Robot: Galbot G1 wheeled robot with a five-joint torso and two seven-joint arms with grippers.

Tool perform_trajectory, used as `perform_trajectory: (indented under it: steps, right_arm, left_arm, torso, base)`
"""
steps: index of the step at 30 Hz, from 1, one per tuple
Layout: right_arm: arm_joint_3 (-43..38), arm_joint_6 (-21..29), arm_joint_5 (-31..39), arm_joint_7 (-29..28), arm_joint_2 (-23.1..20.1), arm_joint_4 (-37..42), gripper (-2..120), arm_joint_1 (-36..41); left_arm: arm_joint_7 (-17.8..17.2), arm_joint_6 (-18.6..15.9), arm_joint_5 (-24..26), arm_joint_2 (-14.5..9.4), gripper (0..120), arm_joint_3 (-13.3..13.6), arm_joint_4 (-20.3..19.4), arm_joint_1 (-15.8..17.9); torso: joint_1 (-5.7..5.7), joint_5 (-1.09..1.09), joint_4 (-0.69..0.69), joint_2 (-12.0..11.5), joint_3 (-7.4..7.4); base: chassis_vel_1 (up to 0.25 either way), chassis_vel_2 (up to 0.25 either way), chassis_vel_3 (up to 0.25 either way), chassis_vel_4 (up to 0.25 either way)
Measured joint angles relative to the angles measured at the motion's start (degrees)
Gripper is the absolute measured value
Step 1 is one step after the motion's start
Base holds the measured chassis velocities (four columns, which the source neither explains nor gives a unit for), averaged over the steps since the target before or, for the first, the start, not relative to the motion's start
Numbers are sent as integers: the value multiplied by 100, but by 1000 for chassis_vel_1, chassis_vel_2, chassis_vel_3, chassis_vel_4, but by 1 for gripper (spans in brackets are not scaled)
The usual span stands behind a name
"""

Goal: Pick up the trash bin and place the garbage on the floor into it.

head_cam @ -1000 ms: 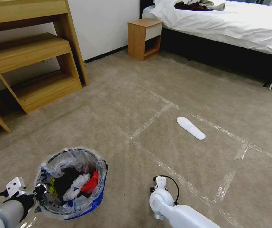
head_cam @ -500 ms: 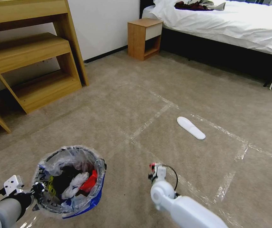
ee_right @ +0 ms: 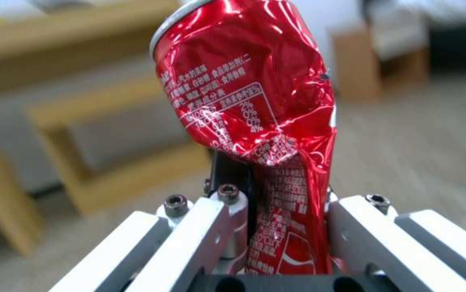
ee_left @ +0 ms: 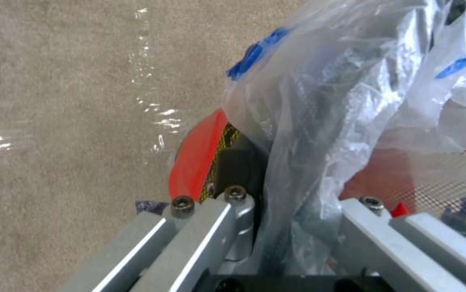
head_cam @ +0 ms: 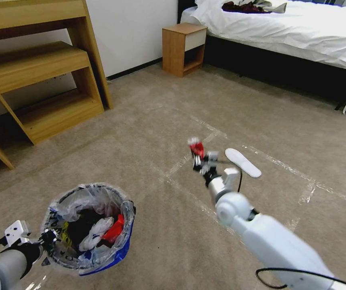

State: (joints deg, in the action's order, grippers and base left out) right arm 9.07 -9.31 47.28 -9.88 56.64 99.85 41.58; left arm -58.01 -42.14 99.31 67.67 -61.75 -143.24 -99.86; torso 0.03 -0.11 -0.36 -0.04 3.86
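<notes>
The trash bin [head_cam: 90,229], lined with a crinkled clear bag, hangs low at the front left with several pieces of litter inside. My left gripper [head_cam: 48,238] is shut on its rim; the left wrist view shows the rim [ee_left: 192,162] and bag [ee_left: 352,101] pinched between the fingers. My right gripper [head_cam: 200,156] is raised over the floor [head_cam: 229,108], shut on a crushed red can [head_cam: 197,148] [ee_right: 255,121]. A white insole [head_cam: 243,162] lies on the carpet just right of that gripper.
A wooden desk with shelves [head_cam: 40,76] stands at the back left. A small nightstand [head_cam: 183,48] sits against the wall beside a bed [head_cam: 285,32] across the back right. Shiny tape strips [head_cam: 189,155] cross the carpet.
My right arm has swung up and forward from low near the front, lifting the red can well above the carpet. The bin and left gripper have stayed nearly still.
</notes>
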Motion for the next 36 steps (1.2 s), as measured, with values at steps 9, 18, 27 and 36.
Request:
perform_trajectory:
  steps: [9, 18, 27, 36]
  right_arm:
    - [12, -736, 741, 1585, -190, 654, 6, -704]
    - [766, -594, 1919, 2842, -596, 1886, 6, -1343]
    - [2009, -603, 2213, 3188, -428, 2120, 6, -2193]
    - [3172, -610, 2314, 3176, 163, 1733, 6, -2692]
  left_arm:
    - [0, 0, 25, 51, 0, 39, 0, 25]
    - [9, 0, 0, 147, 0, 72, 0, 41]
    - [31, 0, -17, 286, 0, 77, 0, 44]
    - [57, 0, -117, 478, 0, 77, 0, -8]
  torso:
    - [0, 0, 2, 0, 0]
    - [0, -1, -1, 1, -1]
    - [0, -2, 1, 1, -1]
    - [0, -1, 0, 1, 0]
  base:
    - [0, 0, 0, 0]
    - [0, 0, 0, 0]
    - [0, 0, 0, 0]
    - [0, 0, 0, 0]
